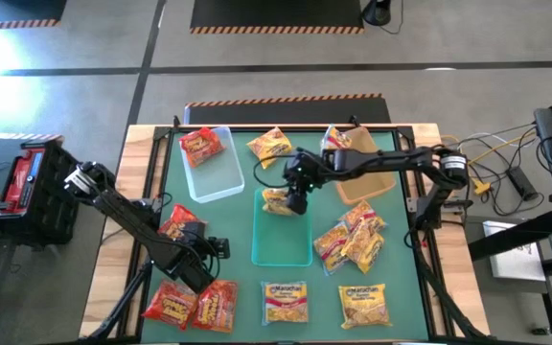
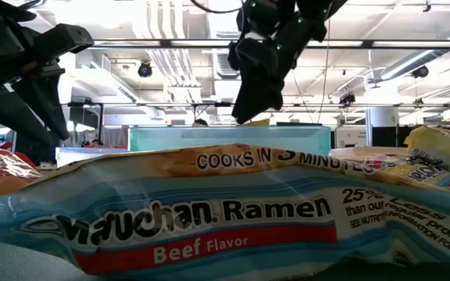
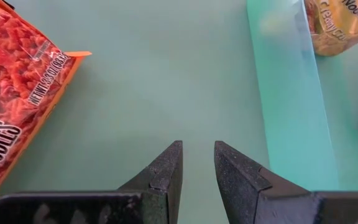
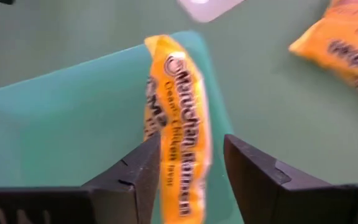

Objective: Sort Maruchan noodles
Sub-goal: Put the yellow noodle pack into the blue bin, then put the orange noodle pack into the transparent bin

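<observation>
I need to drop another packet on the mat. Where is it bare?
Bare: the green mat between the clear bin and the teal bin. Crowded: the packet cluster right of the teal bin, and the red packets at the front left.

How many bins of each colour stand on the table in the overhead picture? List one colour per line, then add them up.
clear bin: 1
teal bin: 1
tan bin: 1
Total: 3
</observation>
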